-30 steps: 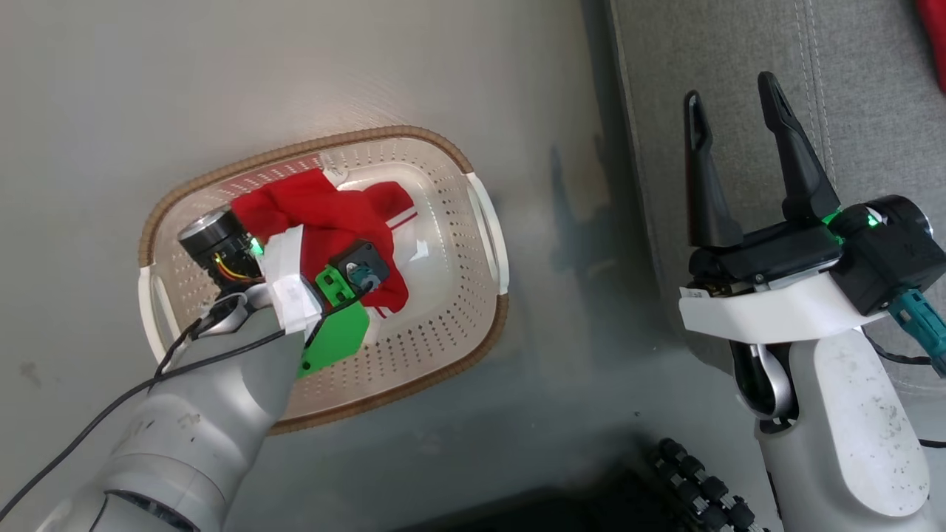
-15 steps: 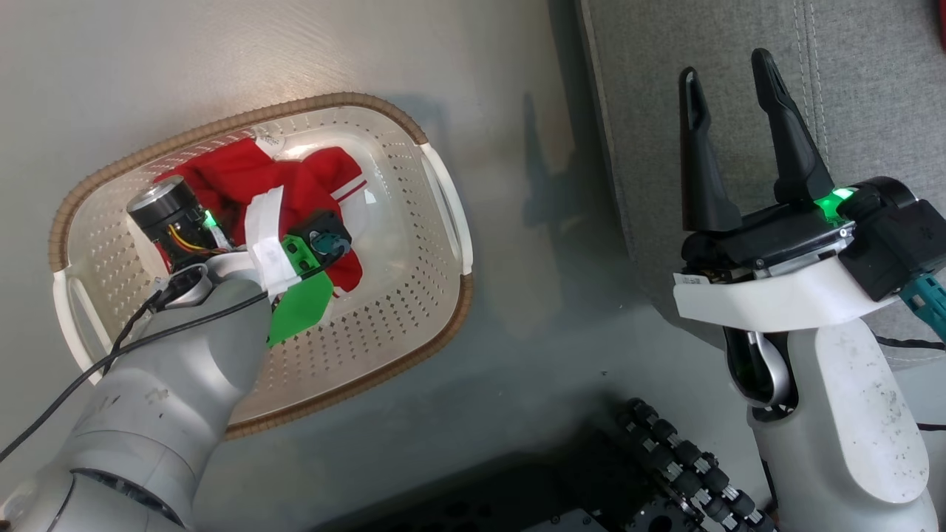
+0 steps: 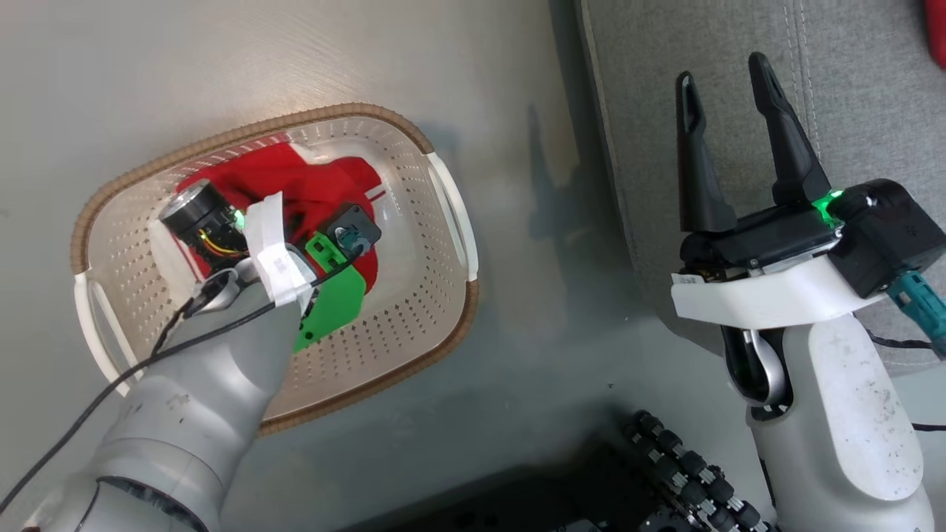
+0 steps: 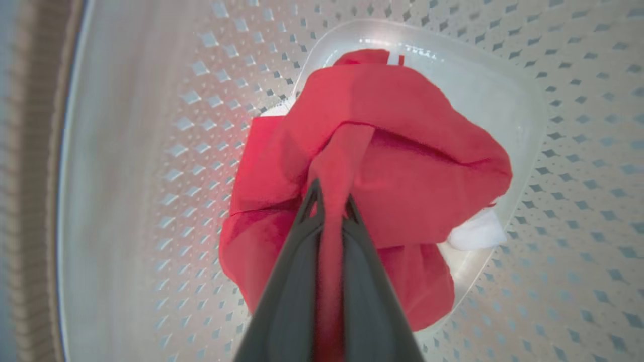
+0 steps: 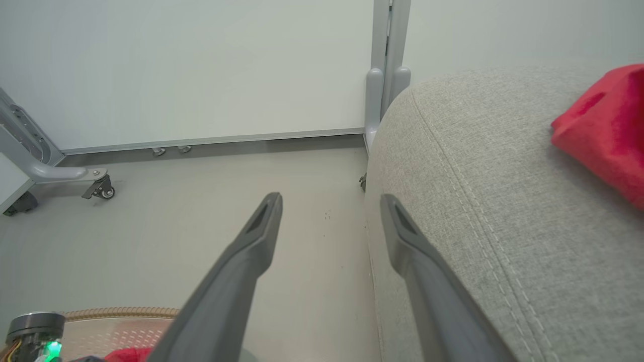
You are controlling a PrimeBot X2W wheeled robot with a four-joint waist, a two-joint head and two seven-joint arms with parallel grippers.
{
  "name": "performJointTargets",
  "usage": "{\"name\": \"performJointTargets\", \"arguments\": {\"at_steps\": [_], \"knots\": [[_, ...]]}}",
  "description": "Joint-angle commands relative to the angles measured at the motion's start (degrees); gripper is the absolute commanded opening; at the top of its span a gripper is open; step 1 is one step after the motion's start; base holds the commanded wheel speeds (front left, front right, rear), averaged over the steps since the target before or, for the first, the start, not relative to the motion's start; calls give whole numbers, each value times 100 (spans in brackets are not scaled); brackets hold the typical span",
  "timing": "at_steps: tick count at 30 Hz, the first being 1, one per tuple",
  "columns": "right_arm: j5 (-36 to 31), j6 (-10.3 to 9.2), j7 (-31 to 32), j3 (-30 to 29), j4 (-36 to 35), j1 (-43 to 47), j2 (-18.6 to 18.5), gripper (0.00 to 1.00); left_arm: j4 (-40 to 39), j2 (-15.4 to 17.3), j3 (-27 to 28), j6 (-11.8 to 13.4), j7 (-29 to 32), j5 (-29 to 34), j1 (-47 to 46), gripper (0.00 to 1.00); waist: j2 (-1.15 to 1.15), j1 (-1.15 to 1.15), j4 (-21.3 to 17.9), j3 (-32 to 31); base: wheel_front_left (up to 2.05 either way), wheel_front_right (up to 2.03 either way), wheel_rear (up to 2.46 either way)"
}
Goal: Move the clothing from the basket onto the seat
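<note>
Leftmost, the basket point(image 3: 414, 140) sits on the pale floor point(image 3: 222, 59), a rounded rectangle of cream perforated plastic with a brown woven-look rim, its long axis running lower left to upper right in the head view. Inside it my left gripper point(image 4: 329, 193) pinches a raised fold of the soft red clothing point(image 4: 402, 166), bunched on the basket's bottom. Further right, my right gripper point(image 3: 723, 68) hangs spread at the edge of the grey woven seat point(image 3: 857, 89), stitched seams along it, another red garment point(image 5: 604, 130) lying there.
</note>
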Motion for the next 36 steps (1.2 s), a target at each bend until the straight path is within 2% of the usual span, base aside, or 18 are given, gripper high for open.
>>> {"name": "performJointTargets", "arguments": {"at_steps": [1,7,14,18,20,25,32,36], "knots": [[-68,-10,-17,22,54,74,1,100,-39,-47,55,43,-102,-122,135,0,0,0,155,-304,0,0,0],[-231,-10,-18,40,242,342,-4,100,-305,-215,520,135,-802,-823,692,0,0,0,375,-1078,0,0,0],[-305,-10,-18,102,468,892,-103,100,-914,-271,1082,-168,-1696,-1863,1633,0,0,0,621,-2248,0,0,0],[-303,-10,-18,149,592,1251,-188,100,-1592,-277,1229,-277,-1831,-2399,2240,0,0,0,728,-2896,0,0,0],[-295,-10,-18,176,637,1415,-246,100,-1963,-275,1243,-238,-1858,-2569,2472,0,0,0,765,-3184,0,0,0],[-259,-10,-18,201,721,1797,-322,100,-2974,-277,1268,-199,-1857,-2649,3126,0,0,0,832,-3831,0,0,0],[-222,-10,-17,353,808,2210,-379,100,-4371,-27,1613,50,-1853,-2562,3984,0,0,0,779,-4486,0,0,0],[-205,-10,-17,420,828,2416,-392,100,-4906,96,1736,88,-1854,-2517,4315,0,0,0,762,-4782,0,0,0]]}}
